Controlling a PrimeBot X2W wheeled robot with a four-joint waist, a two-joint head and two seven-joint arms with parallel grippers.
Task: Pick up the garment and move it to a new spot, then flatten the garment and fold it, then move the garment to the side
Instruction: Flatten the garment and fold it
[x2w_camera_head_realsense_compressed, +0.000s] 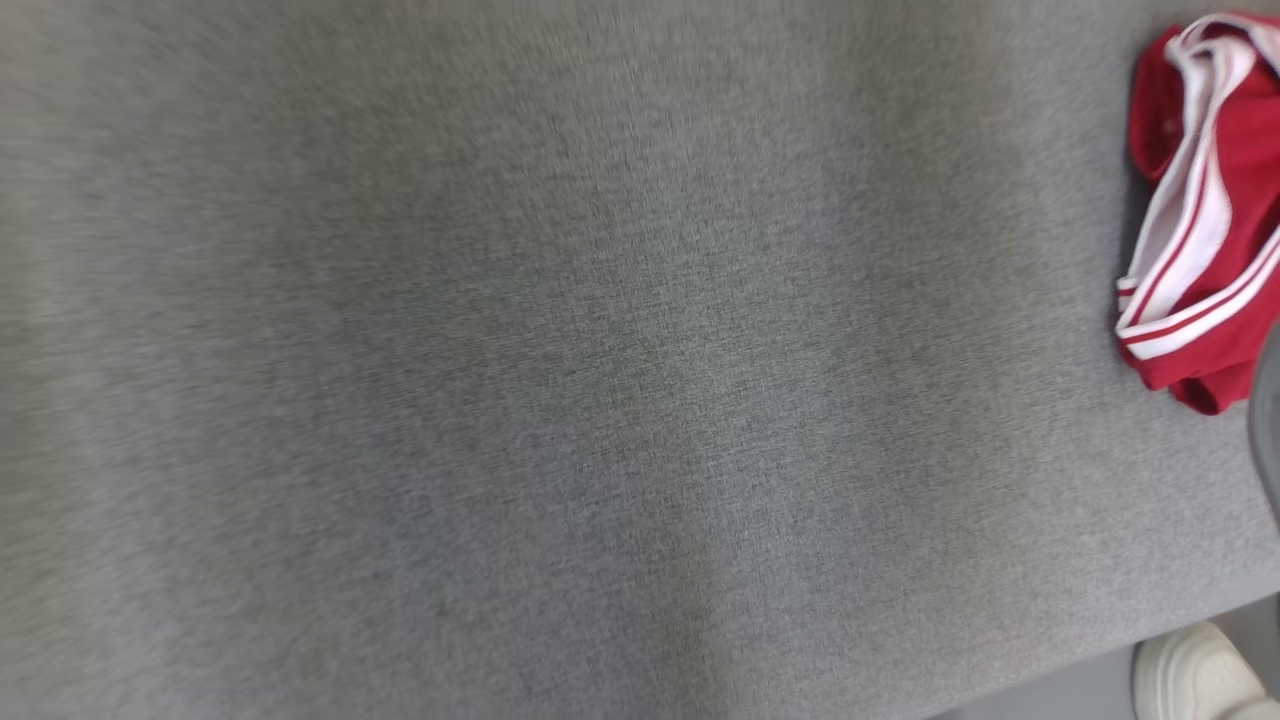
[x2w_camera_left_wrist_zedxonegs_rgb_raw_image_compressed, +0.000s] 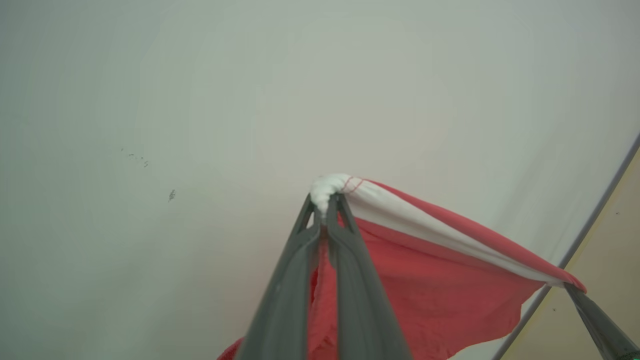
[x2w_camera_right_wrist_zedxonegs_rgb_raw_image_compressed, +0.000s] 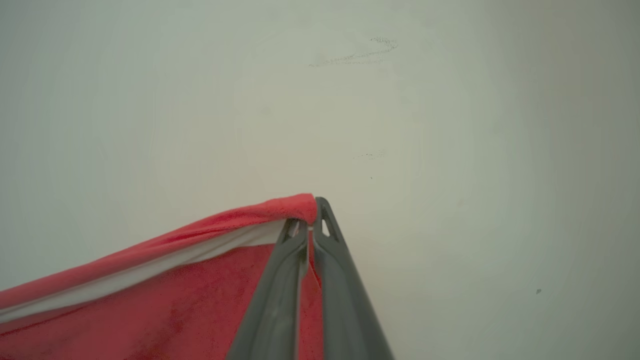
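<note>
The left gripper (x2w_camera_left_wrist_zedxonegs_rgb_raw_image_compressed: 327, 200) has two long, matte dark-grey fingers (x2w_camera_left_wrist_zedxonegs_rgb_raw_image_compressed: 360, 295), broad at the base and narrowing toward the jaw tips. Just behind each tip sits a small triangular slot (x2w_camera_left_wrist_zedxonegs_rgb_raw_image_compressed: 304, 223). The right gripper (x2w_camera_right_wrist_zedxonegs_rgb_raw_image_compressed: 311, 212) has the same build and colour.

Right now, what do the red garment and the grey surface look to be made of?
Garment: soft cloth, probably a knit, matte red with a white band; it sags and creases limply. Grey surface: likely woven fabric, matte, with a fine flecked weave; blur leaves it open.
</note>
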